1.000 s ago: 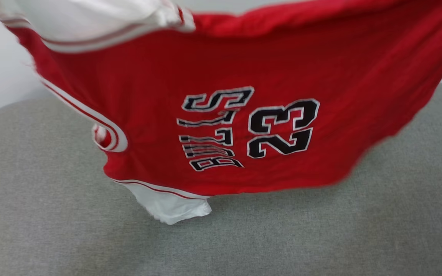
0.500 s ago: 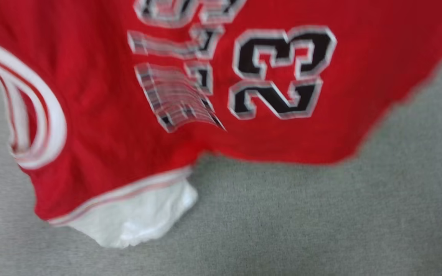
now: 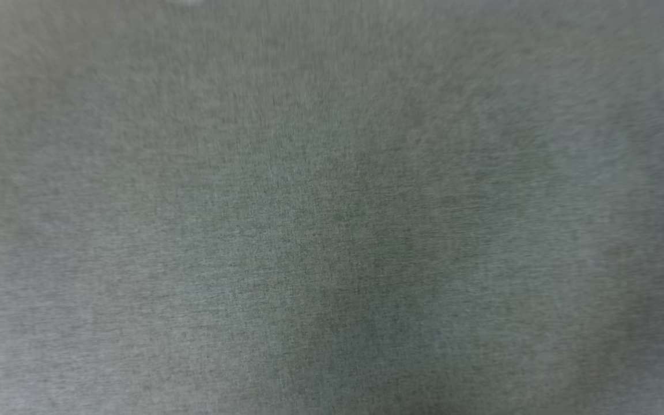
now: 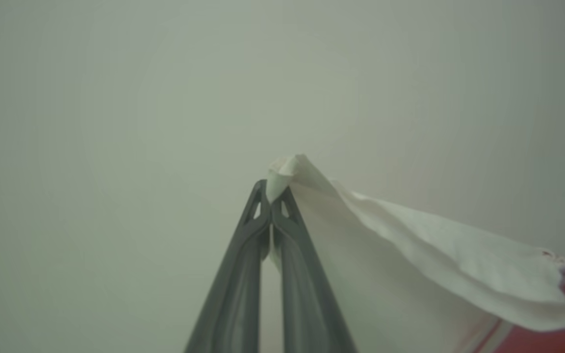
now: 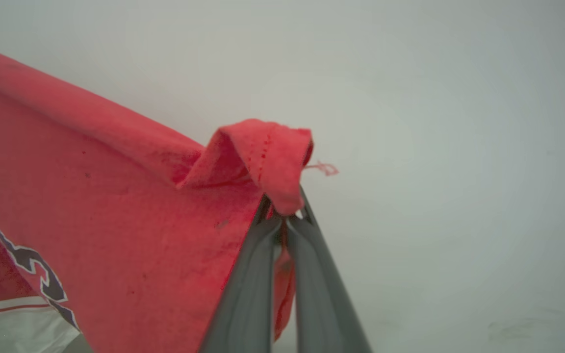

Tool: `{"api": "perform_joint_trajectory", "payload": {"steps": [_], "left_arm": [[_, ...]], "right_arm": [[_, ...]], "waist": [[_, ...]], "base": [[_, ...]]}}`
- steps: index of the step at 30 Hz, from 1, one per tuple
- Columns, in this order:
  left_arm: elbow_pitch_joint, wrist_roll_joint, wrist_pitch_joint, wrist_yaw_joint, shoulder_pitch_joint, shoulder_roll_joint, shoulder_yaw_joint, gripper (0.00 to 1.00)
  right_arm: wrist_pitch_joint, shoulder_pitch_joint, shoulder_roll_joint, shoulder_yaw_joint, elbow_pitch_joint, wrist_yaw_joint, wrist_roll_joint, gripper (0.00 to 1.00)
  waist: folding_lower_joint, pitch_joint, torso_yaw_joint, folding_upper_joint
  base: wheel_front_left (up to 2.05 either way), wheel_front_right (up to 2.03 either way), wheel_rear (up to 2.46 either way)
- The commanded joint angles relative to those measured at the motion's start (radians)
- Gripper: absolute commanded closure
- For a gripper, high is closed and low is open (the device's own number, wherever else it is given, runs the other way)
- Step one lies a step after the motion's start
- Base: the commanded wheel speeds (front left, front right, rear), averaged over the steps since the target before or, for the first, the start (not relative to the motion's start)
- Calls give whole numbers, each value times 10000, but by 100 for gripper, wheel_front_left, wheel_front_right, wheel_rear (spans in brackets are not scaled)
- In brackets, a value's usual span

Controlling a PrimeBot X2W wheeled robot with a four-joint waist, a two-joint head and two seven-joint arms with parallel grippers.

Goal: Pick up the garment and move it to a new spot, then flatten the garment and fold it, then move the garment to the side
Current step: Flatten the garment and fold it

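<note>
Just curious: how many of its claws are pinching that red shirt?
2. The left gripper pinches a white sleeve tip of the garment; the right gripper pinches its red corner.

The left claw (image 4: 269,196) and right claw (image 5: 285,218) each have two long dark-grey tapering fingers with cut-outs near the tips.

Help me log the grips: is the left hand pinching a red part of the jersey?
No, the left hand is closed on a white corner of the jersey.

head view close above grey surface (image 3: 332,230), wrist views share the garment (image 4: 459,264)
</note>
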Motion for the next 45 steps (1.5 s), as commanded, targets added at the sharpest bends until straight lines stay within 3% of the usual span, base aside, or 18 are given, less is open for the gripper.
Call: {"api": "perform_joint_trajectory", "payload": {"steps": [1, 10, 16, 23, 34, 45], "left_arm": [[466, 106, -284, -38, -446, -163, -41, 100], [2773, 330, -1507, -404, -1068, -1005, -688, 100], [3484, 134, -2184, -575, 468, -1459, -1184, 100], [3376, -283, -2459, -483, 3530, -1811, -1728, 100], [1603, -1379, -1828, 241, 9171, -1597, -2210, 100], [-697, -2483, -523, 1044, 13656, -313, -2425, 100]], "right_arm": [[-357, -446, 7, 71, 411, -11, -181, 100], [-2311, -1208, -26, 898, 2322, -9, -1006, 100], [-3274, -222, 134, 1740, 3317, -9, -1135, 100], [-3922, 1633, -85, 2739, 4010, -9, -722, 100], [-4329, 5231, -1260, 4480, 4054, -9, 840, 100], [-4376, 8493, -2556, 5092, 3232, -9, 2793, 100]], "waist": [[-3, 680, 88, -1], [-3, 1230, 476, -1], [-3, 1077, 776, -1], [-3, 255, 1171, -1], [-3, -1965, 1711, -1], [-3, -3858, 2188, -1]], "base": [[0, 0, 0], [0, 0, 0], [0, 0, 0], [0, 0, 0], [0, 0, 0], [0, 0, 0]]}}
